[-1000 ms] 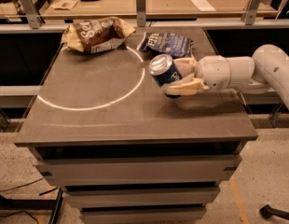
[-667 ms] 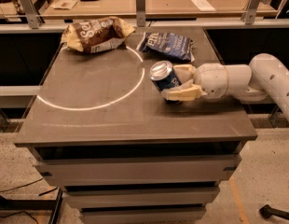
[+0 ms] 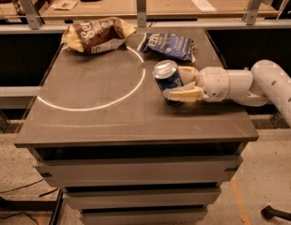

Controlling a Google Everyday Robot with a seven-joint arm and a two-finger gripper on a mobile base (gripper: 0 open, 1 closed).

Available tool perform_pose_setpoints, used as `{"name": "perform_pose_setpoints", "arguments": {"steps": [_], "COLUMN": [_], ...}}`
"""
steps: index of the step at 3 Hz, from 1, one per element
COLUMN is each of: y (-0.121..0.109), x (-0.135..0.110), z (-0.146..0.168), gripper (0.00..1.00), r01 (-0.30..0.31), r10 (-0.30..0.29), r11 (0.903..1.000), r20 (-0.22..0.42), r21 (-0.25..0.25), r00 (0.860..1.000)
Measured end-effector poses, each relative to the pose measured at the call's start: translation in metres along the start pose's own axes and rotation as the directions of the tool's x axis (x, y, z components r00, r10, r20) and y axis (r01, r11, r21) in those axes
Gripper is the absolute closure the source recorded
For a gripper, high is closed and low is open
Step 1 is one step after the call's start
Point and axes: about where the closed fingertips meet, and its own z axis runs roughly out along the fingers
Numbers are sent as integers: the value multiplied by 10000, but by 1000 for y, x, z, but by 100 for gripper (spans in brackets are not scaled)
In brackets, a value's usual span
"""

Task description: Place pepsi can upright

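The gripper (image 3: pixel 174 82) has slid a little lower and closer to the front of the table (image 3: pixel 89 78) than a second ago. The pepsi can (image 3: pixel 164 81) now stands straighter than it did then.

The can is round, shiny and blue, and its silver top is shut. It sits on the right side of the table, just outside the thin white circle (image 3: pixel 108 107) painted there. Its long side runs almost straight up and down. The silver top faces up and leans a tiny bit to the left.

The two pale fingers (image 3: pixel 185 95) are loosening around the can, one in front and one behind. The fat white arm (image 3: pixel 258 81) reaches in from the right.

At the back lie two crinkly chip bags, a brown one (image 3: pixel 96 34) and a dark blue one (image 3: pixel 169 45) (I can't tell what is inside them). The table top is flat, smooth and grey-brown, with closed drawers (image 3: pixel 136 172) under it.
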Motion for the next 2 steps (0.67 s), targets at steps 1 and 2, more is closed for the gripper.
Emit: {"name": "perform_pose_setpoints", "arguments": {"steps": [1, 2], "y": [-1, -1], "x": [-8, -10], "z": [0, 0], "gripper": [59, 35], "r01": [-1, -2], "r10": [1, 2], "r11": [10000, 10000], "r20": [-3, -3], "r21": [2, 0], "r00": [10000, 10000]}}
